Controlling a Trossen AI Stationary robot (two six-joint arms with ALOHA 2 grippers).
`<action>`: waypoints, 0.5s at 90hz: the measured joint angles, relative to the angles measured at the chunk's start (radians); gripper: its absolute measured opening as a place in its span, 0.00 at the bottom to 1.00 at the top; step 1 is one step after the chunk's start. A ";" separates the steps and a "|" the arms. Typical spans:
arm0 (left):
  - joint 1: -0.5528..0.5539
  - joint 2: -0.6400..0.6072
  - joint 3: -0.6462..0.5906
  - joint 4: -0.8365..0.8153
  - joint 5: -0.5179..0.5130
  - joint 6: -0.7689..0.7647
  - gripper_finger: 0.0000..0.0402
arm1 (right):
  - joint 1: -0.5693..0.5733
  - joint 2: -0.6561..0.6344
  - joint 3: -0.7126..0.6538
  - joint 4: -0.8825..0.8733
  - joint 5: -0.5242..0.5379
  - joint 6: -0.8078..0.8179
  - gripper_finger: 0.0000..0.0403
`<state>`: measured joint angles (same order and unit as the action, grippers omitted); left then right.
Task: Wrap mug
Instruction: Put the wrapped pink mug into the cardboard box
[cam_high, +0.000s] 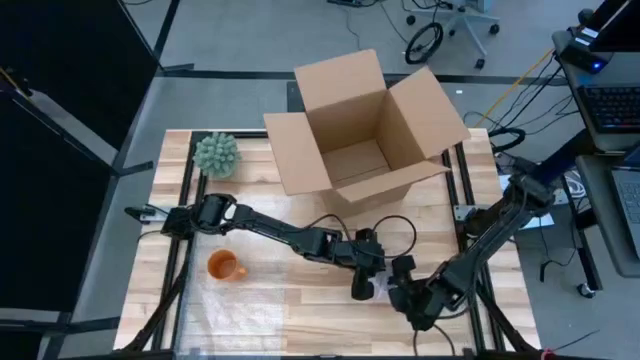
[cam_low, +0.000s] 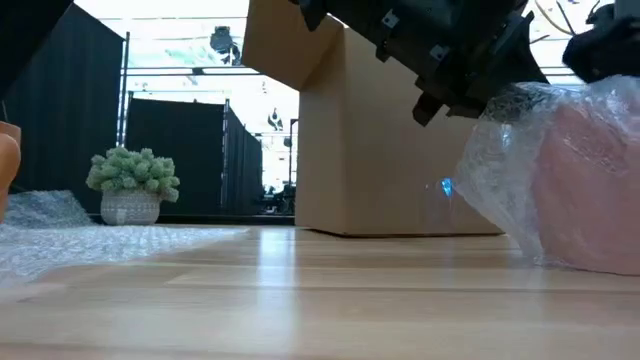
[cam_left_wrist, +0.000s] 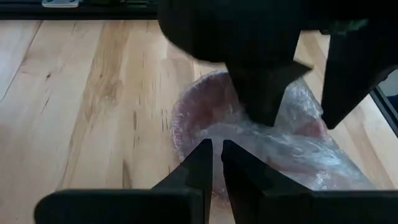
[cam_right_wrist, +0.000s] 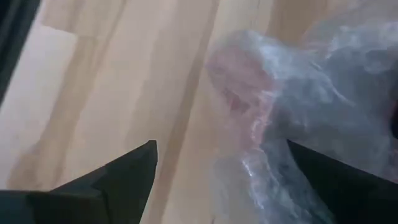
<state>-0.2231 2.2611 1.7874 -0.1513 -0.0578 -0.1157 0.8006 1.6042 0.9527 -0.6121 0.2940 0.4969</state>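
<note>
While it lies at the worktop's (cam_high: 300, 310) near edge, the pink mug swaddled in clear bubble wrap (cam_left_wrist: 249, 140) looks slippery, fragile; grip the loose film. Right gripper (cam_right_wrist: 217, 180) jaws wide, left gripper (cam_left_wrist: 214, 163) jaws nearly closed. Beyond, an open cardboard box (cam_high: 365, 125).

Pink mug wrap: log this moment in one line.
pink mug: in bubble wrap | left gripper: shut on wrap | right gripper: open beside it | orange mug: unwrapped

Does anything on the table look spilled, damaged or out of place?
Nothing stands out. The pink mug sits half covered in bubble wrap between both claws, the orange mug and the open cardboard box look undamaged.
</note>
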 joint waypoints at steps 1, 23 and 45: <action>-0.001 0.000 0.000 0.000 0.000 0.000 0.07 | -0.001 0.003 0.000 0.000 -0.002 0.000 0.76; -0.017 -0.003 0.027 -0.030 -0.006 -0.010 0.07 | -0.005 0.057 0.002 -0.001 0.037 0.005 0.39; -0.053 -0.003 0.120 -0.173 -0.007 -0.041 0.07 | -0.007 0.042 0.004 -0.021 -0.040 0.009 0.07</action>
<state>-0.2760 2.2578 1.9071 -0.3241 -0.0647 -0.1569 0.7939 1.6465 0.9570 -0.6329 0.2542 0.5058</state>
